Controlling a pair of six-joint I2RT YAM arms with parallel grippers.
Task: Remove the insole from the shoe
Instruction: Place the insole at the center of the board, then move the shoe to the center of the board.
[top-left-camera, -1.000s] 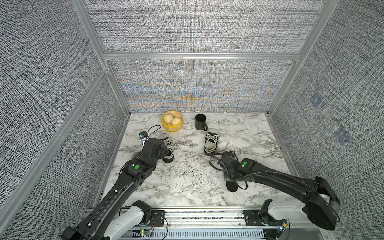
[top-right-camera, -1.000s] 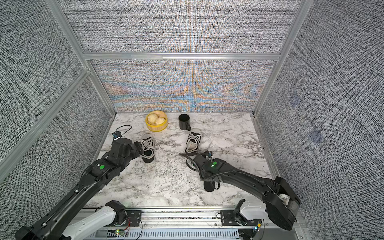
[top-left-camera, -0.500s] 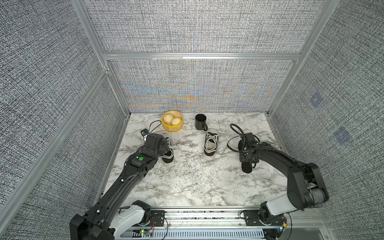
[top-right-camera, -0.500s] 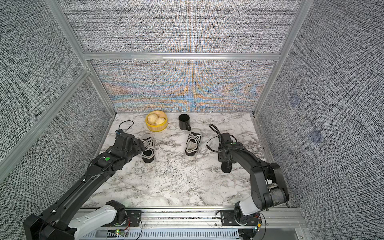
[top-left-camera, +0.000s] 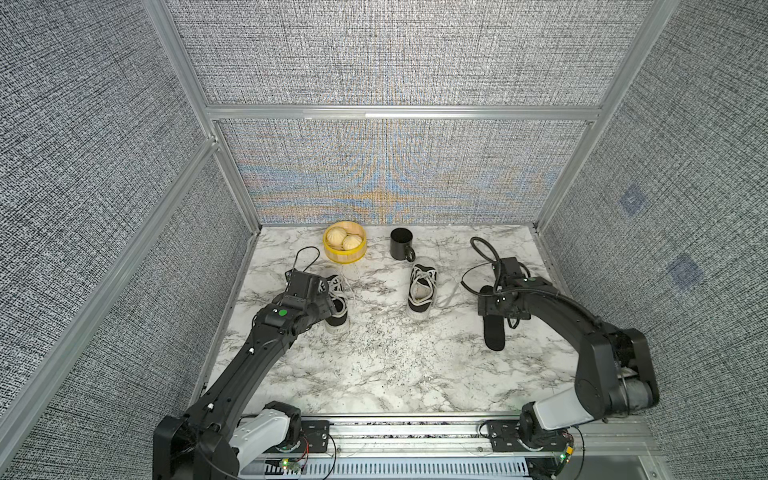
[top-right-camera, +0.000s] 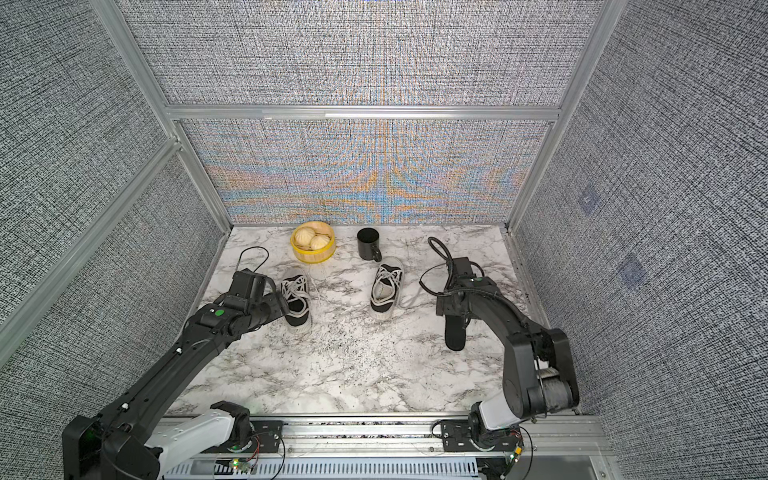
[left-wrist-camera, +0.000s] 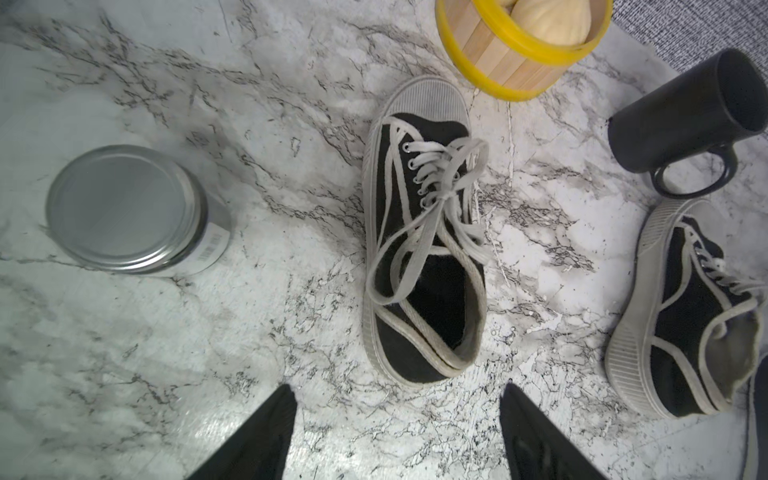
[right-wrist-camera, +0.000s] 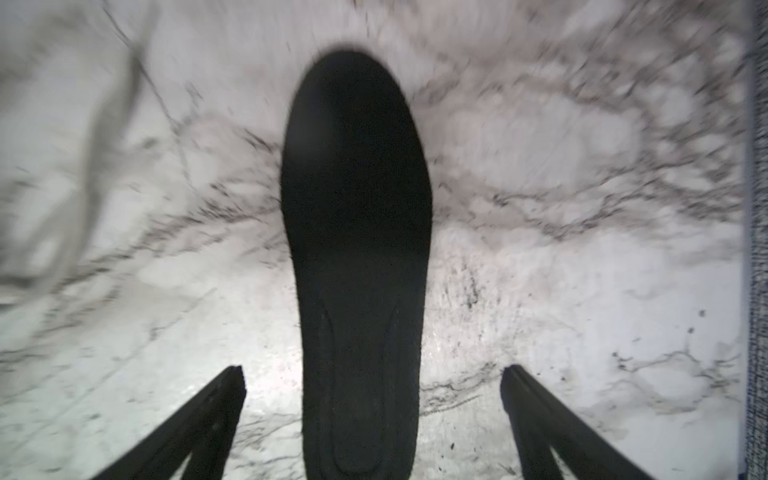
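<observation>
Showing the insole (top-left-camera: 493, 332) lying outside both shoes on the marble table (top-left-camera: 374, 374).
From left: the left gripper (left-wrist-camera: 397, 390) hovers with jaws apart and empty just behind the heel of the left shoe (left-wrist-camera: 424, 249); the right shoe (top-left-camera: 423, 291) stands mid-table, its pale lining exposed; the black insole lies flat to its right, apart from it, between the spread jaws of the right gripper (right-wrist-camera: 372, 370), which do not touch it.
</observation>
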